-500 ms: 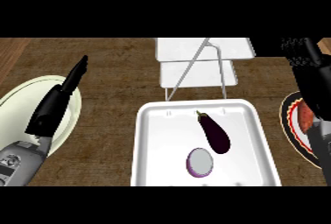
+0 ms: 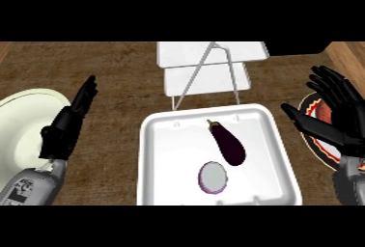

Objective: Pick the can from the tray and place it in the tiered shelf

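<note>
The tiered shelf [image 2: 206, 72] is cut off at the view's upper edge, and the dark plate [image 2: 318, 150] is partly hidden under the right hand [image 2: 335, 116], which is spread and empty. The left hand [image 2: 68, 126], fingers straight, holds nothing over the cream plate [image 2: 21, 125]. The can [image 2: 212, 177] stands upright in the near half of the tray [image 2: 153, 159], only its round top showing, just beside the aubergine [image 2: 227, 143], with bare tray floor on either side.

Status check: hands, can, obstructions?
Left hand, right hand open, flanking tray. Can upright in tray, ungrasped. Eggplant close beside it; tiered shelf beyond.
</note>
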